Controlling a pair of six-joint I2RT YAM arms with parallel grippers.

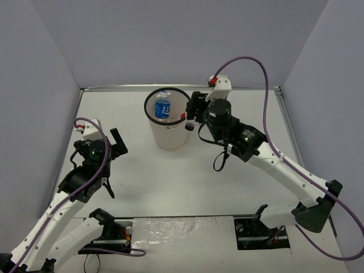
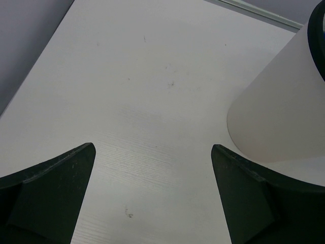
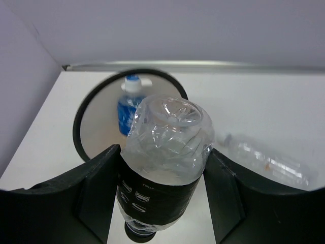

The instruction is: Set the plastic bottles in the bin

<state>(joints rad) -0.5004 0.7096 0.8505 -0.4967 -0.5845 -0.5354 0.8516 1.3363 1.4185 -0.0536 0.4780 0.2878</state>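
I find the right gripper [image 1: 193, 111] clamped on the black-labelled bottle [image 3: 163, 152], held cap-down just beside the right rim of the bin [image 1: 170, 135]. The blue-labelled bottle [image 1: 162, 107] stands inside the bin, and a clear bottle [image 3: 266, 160] lies on the table [image 2: 152, 76] nearby. The left gripper [image 2: 152, 152] hangs with its jaws spread wide beside the bin, holding nothing.
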